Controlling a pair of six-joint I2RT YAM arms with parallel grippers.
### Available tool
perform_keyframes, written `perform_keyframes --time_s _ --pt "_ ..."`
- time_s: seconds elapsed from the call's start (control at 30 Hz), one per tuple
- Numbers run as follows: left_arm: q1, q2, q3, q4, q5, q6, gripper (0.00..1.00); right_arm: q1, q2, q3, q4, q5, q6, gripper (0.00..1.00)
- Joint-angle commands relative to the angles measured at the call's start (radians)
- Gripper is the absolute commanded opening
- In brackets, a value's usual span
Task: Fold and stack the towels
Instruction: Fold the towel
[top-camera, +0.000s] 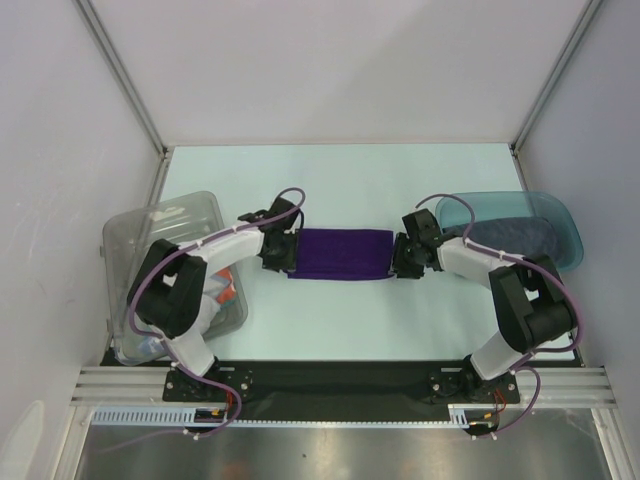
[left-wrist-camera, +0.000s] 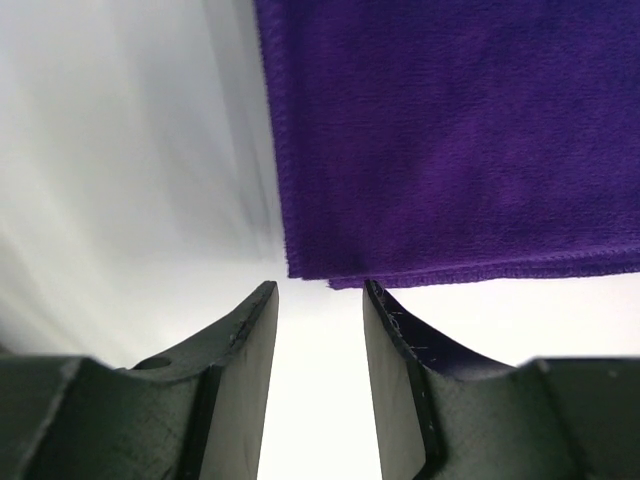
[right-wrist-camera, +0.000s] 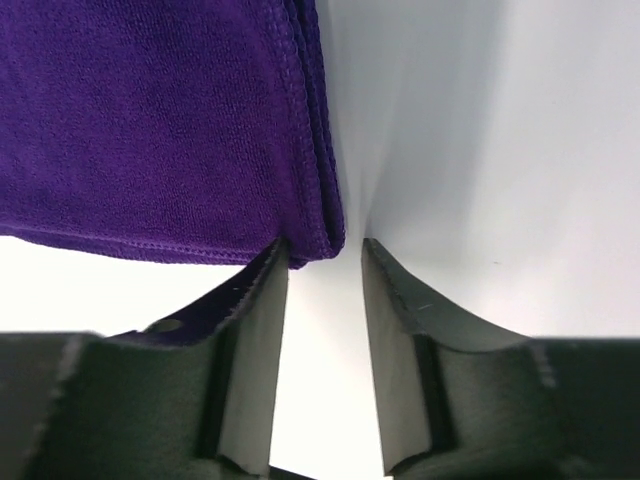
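Observation:
A purple towel (top-camera: 340, 254) lies folded into a long strip at the middle of the table. My left gripper (top-camera: 283, 252) is at its left end and my right gripper (top-camera: 400, 257) at its right end. In the left wrist view the left gripper (left-wrist-camera: 320, 290) is open, with the purple towel's (left-wrist-camera: 460, 140) near corner just beyond its fingertips and nothing between them. In the right wrist view the right gripper (right-wrist-camera: 325, 245) is open too, and the towel's (right-wrist-camera: 150, 120) layered corner touches the tip of its left finger (right-wrist-camera: 262, 300). A dark navy-grey towel (top-camera: 510, 238) lies in the teal tray.
A clear plastic bin (top-camera: 160, 225) stands at the left under my left arm, with orange and light blue cloth (top-camera: 225, 290) inside. The teal tray (top-camera: 565, 225) sits at the right beside my right arm. Grey walls enclose the table on three sides.

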Motion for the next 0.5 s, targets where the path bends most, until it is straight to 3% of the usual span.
perform_keyframes --time_s 0.0,0.37,0.47 --pt "0.027 -0.060 -0.026 0.067 0.050 -0.061 0.44 -0.002 -0.026 -0.014 0.036 0.018 0.025 0.39" --pt "0.038 -0.040 -0.026 0.087 0.061 -0.064 0.42 0.000 -0.028 -0.021 0.051 0.032 0.008 0.21" --pt "0.038 -0.031 -0.019 0.084 0.070 -0.061 0.35 0.000 -0.025 -0.018 0.048 0.029 0.005 0.16"
